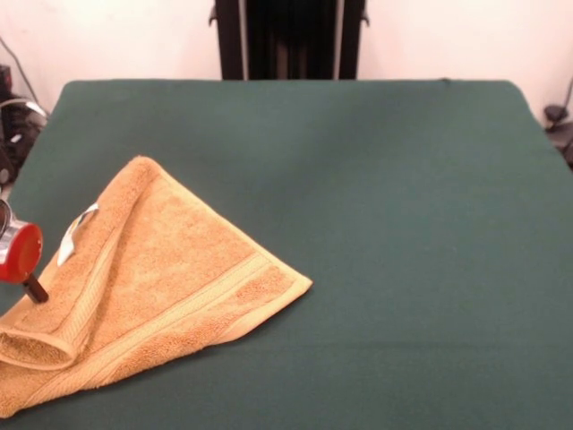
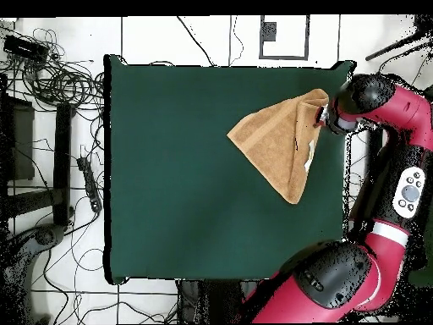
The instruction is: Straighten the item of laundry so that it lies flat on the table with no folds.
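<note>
The orange-tan towel (image 1: 152, 287) lies folded into a triangle at the green counter's (image 1: 376, 224) eight o'clock in the front view. The jaws touch its rolled edge; their state cannot be told.

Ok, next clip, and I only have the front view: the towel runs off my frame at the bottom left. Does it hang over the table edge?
Observer: No. From overhead, the towel lies wholly on the table, near one corner.
Operator: I only see a red stub at my left edge. Is that the arm?
Observer: Yes. The arm curves round outside the table's side, and its gripper is over the towel's border nearest that side.
</note>
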